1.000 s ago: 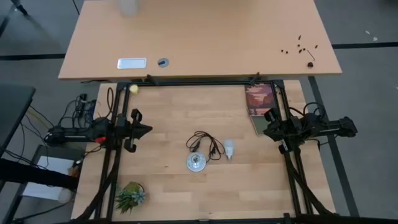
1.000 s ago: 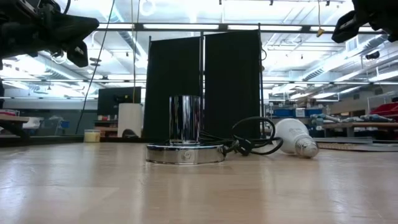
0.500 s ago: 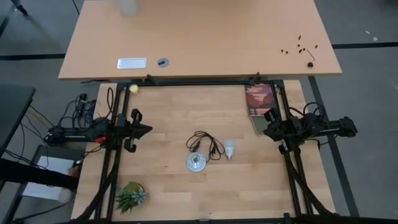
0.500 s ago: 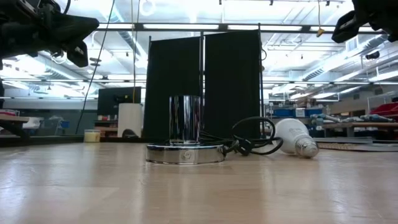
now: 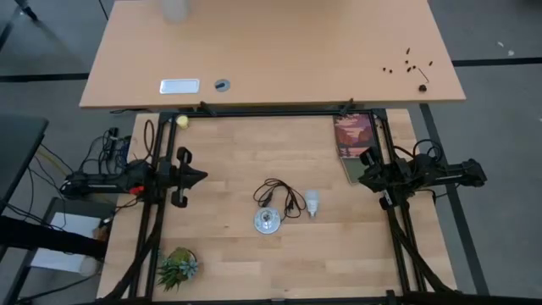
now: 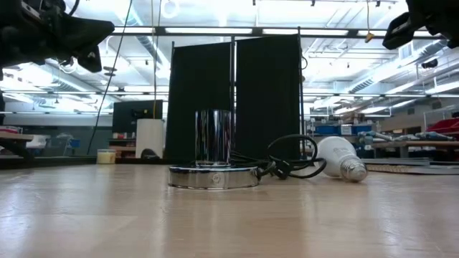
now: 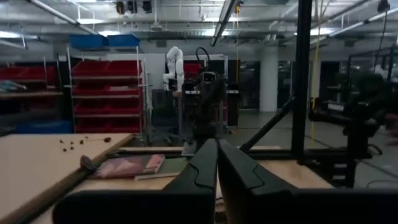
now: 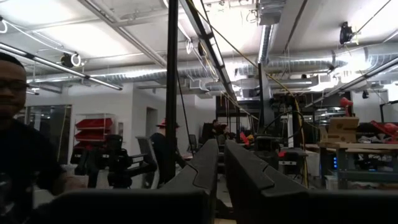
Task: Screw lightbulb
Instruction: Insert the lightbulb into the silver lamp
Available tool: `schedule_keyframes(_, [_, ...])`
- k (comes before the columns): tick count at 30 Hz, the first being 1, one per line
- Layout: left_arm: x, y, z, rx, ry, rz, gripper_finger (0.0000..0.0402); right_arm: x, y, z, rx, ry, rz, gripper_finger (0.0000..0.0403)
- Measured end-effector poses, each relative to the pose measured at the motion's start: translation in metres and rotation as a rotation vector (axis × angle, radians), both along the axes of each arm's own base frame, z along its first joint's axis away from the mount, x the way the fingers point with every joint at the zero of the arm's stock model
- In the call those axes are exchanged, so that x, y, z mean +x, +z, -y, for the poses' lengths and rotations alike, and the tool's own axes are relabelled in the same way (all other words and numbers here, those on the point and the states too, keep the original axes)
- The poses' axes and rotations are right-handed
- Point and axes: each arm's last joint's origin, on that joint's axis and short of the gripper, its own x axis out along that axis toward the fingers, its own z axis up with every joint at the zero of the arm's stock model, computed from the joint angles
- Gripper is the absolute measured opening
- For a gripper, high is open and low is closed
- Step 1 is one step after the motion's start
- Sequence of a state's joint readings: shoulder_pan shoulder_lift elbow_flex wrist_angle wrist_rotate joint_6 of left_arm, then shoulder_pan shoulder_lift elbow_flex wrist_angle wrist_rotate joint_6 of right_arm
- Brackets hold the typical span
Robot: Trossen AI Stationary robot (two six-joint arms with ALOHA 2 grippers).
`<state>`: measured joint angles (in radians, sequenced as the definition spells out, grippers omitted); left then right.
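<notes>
The lightbulb [image 5: 312, 202] [image 6: 337, 158], white with a silvery screw base, lies on its side on the wooden table right of centre. Left of it stands the round silvery socket disc [image 5: 266, 221] [image 6: 214, 175] with an upright chrome tube. Its black cord [image 5: 279, 193] [image 6: 290, 165] is looped between them. My left gripper [image 5: 203, 176] [image 7: 217, 149] hovers shut at the table's left edge. My right gripper [image 5: 362, 178] [image 8: 221, 149] hovers shut at the right edge. Both are high above the table, far from the bulb and pointing toward the table's middle.
A reddish book [image 5: 354, 137] lies at the far right by my right gripper. A small green plant [image 5: 178, 267] stands at the near left, a small yellow tub [image 5: 181, 121] at the far left. A second table [image 5: 271, 51] lies beyond the far edge. A person [image 8: 18, 162] shows in the right wrist view.
My left gripper has rolled a little about its own pointing line, staying shut and in place. The bulb, socket and cord have not moved.
</notes>
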<state>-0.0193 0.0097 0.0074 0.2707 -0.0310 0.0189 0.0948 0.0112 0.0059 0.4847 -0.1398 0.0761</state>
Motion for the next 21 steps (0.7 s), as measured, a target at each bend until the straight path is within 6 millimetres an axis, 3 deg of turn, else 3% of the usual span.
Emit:
schedule_keyframes(8, [0.0,0.001,0.0,0.14,0.044,0.004,0.0019,0.0,0.0,0.0,0.006,-0.011,0.003,0.0039])
schedule_keyframes(16, [0.0,0.001,0.0,0.146,0.046,0.011,0.0019,0.0,0.001,0.0,0.009,-0.013,0.008,0.0039])
schedule_keyframes(21, [-0.004,0.012,0.0,0.119,0.048,0.128,0.0019,0.0,0.001,0.0,0.008,-0.014,0.008,0.0039])
